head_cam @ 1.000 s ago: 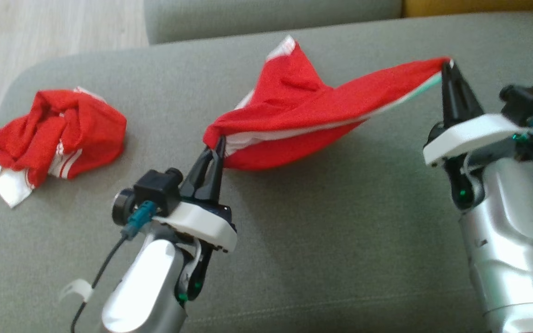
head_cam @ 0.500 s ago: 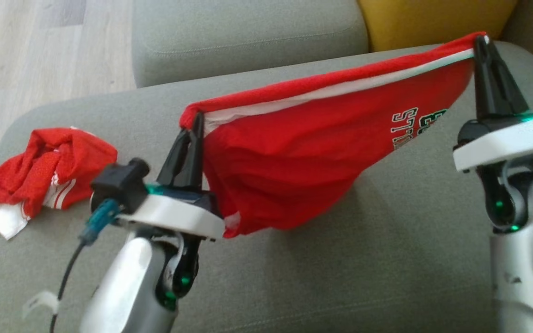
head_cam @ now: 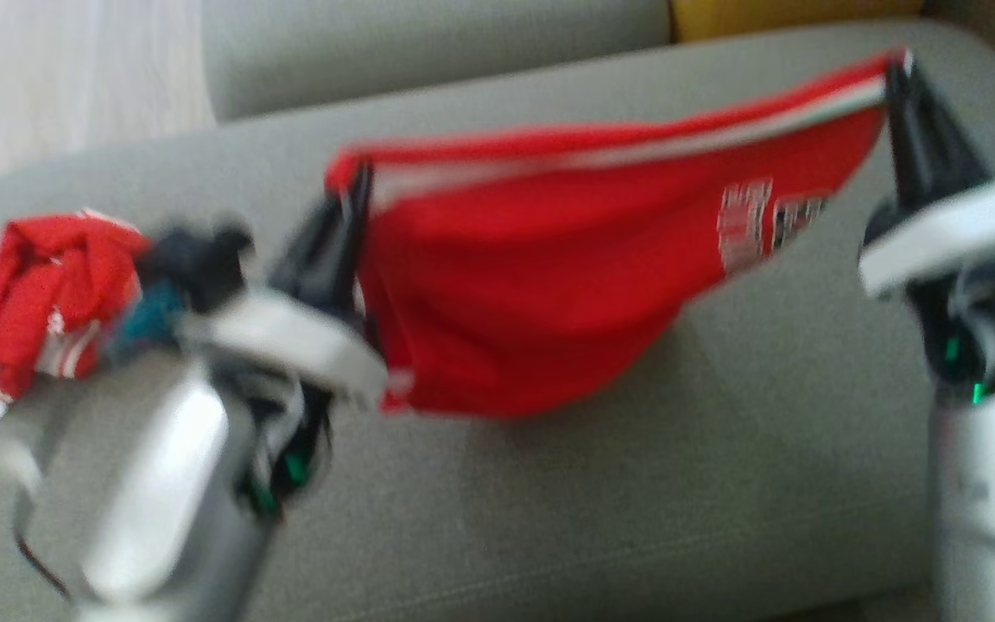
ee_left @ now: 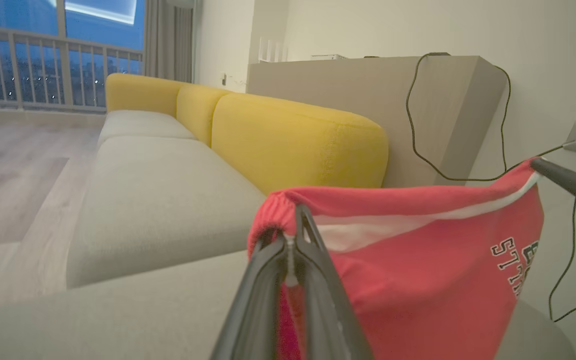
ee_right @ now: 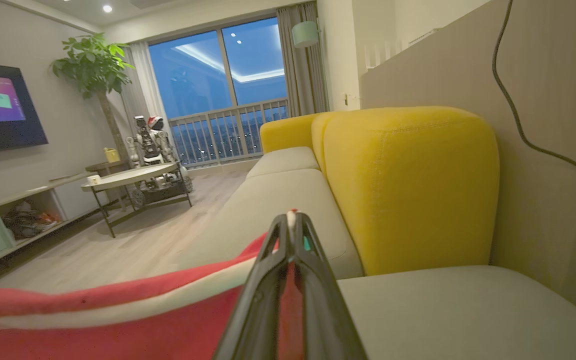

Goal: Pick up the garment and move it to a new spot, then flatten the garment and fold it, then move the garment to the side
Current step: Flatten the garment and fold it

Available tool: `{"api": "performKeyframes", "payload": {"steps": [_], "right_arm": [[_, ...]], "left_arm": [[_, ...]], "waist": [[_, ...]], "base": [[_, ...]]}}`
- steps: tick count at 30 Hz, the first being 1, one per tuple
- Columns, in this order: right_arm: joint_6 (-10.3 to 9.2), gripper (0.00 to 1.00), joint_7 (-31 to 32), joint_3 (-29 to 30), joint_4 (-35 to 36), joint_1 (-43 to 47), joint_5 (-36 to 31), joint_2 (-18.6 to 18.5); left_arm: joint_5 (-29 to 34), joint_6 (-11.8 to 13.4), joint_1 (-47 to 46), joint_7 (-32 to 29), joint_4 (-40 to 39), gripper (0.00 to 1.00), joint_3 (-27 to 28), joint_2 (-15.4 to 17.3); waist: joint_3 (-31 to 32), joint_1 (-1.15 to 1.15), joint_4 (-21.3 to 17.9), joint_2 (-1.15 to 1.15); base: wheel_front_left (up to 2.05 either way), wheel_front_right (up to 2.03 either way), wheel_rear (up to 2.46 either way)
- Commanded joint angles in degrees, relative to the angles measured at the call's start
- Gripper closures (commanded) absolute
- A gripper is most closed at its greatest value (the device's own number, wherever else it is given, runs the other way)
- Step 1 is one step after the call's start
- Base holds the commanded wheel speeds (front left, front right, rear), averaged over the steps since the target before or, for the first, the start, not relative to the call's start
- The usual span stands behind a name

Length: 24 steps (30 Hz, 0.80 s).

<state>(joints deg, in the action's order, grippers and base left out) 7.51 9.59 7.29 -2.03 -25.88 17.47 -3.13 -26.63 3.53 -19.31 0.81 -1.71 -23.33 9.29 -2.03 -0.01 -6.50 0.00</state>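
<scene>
A red garment (head_cam: 549, 285) with a white band and dark lettering hangs stretched in the air over the grey sofa seat (head_cam: 601, 510). My left gripper (head_cam: 358, 177) is shut on its left upper corner, and my right gripper (head_cam: 897, 67) is shut on its right upper corner. In the left wrist view the garment (ee_left: 418, 280) bunches around my left gripper (ee_left: 295, 220), with the right gripper's finger (ee_left: 573, 186) at its far corner. In the right wrist view my right gripper (ee_right: 292, 222) pinches the garment's edge (ee_right: 118, 310).
A second red and white garment (head_cam: 27, 302) lies crumpled at the seat's left end, beside the left arm. Yellow back cushions (ee_left: 298, 142) line the sofa's right side. A wooden floor (head_cam: 66, 78) lies beyond the left edge. A cable (ee_left: 418, 130) hangs on the wall.
Both grippers have lifted the garment off the seat and pulled it taut, so its lettered face now hangs down. The head camera has shifted and the picture is blurred.
</scene>
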Motion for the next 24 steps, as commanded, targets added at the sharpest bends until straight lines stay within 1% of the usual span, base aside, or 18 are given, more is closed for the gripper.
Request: {"api": "performKeyframes", "payload": {"steps": [1, 3, 4, 6, 8, 11, 15, 17, 19, 21, 24], "right_arm": [[-0.02, 1.00, 0.43, -1.50, 1.79, -5.85, -0.34, 0.25], [-0.02, 1.00, 1.11, -2.35, -0.64, -11.92, -1.62, 0.25], [-0.02, 1.00, 1.28, -2.39, -2.49, -15.29, -1.54, 0.25], [-0.02, 1.00, 0.88, -2.69, -7.28, -22.59, -0.64, 0.25], [-0.02, 1.00, -0.79, -2.78, -12.89, -30.07, -1.99, 0.25], [-0.02, 1.00, -6.46, -1.18, -21.12, -41.77, -3.38, 0.25], [-0.02, 1.00, -17.49, 2.42, -30.71, -54.20, -5.43, 0.25], [-0.02, 1.00, -21.66, 3.92, -34.53, -58.18, -5.86, 0.25], [-0.02, 1.00, -23.56, 4.96, -37.21, -60.23, -5.88, 0.25], [-0.02, 1.00, -24.26, 4.42, -39.31, -60.30, -4.77, 0.25], [-0.02, 1.00, -24.51, 2.53, -42.83, -57.80, -2.62, 0.25]], "left_arm": [[0.58, -0.48, -6.46, -0.57, -1.79, 1.00, 2.41, 1.56], [1.09, -1.89, -13.11, -3.22, 0.24, 1.00, 2.85, 3.04], [0.71, -2.58, -16.75, -4.42, 1.76, 1.00, 3.25, 3.14], [0.49, -3.96, -24.62, -6.22, 5.71, 1.00, 3.80, 3.29], [1.68, -5.32, -32.96, -6.70, 10.51, 1.00, 3.78, 3.56], [3.70, -6.01, -45.05, -4.98, 17.70, 1.00, 3.97, 2.66], [6.43, -5.40, -57.49, 1.68, 26.02, 1.00, 4.56, 0.78], [7.19, -5.23, -61.44, 5.17, 29.36, 1.00, 4.68, -0.14], [7.93, -5.36, -63.88, 8.21, 32.33, 1.00, 4.30, -0.88], [8.37, -5.86, -64.62, 10.29, 35.13, 1.00, 3.55, -1.53], [8.39, -6.84, -62.95, 11.79, 38.81, 1.00, 2.11, -2.57]], "waist": [[-3.65, 0.01, -0.73, 0.00], [-7.74, 0.01, -1.15, 0.00], [-9.81, 0.01, -1.32, 0.00], [-13.65, 0.01, -1.76, 0.00], [-17.02, 0.01, -2.22, 0.00], [-21.35, 0.01, -2.58, 0.00], [-24.52, 0.01, -2.30, 0.00], [-25.42, 0.01, -2.04, 0.00], [-26.15, 0.01, -1.63, 0.00], [-26.76, 0.01, -1.15, 0.00], [-27.64, 0.01, -0.32, 0.00]], "base": [[0.00, 0.00, 0.00], [0.00, 0.00, 0.00], [0.00, 0.00, 0.00], [0.00, 0.00, 0.00], [0.00, 0.00, 0.00], [0.00, 0.00, 0.00], [0.00, 0.00, 0.00], [0.00, 0.00, 0.00], [0.00, 0.00, 0.00], [0.00, 0.00, 0.00], [0.00, 0.00, 0.00]]}}
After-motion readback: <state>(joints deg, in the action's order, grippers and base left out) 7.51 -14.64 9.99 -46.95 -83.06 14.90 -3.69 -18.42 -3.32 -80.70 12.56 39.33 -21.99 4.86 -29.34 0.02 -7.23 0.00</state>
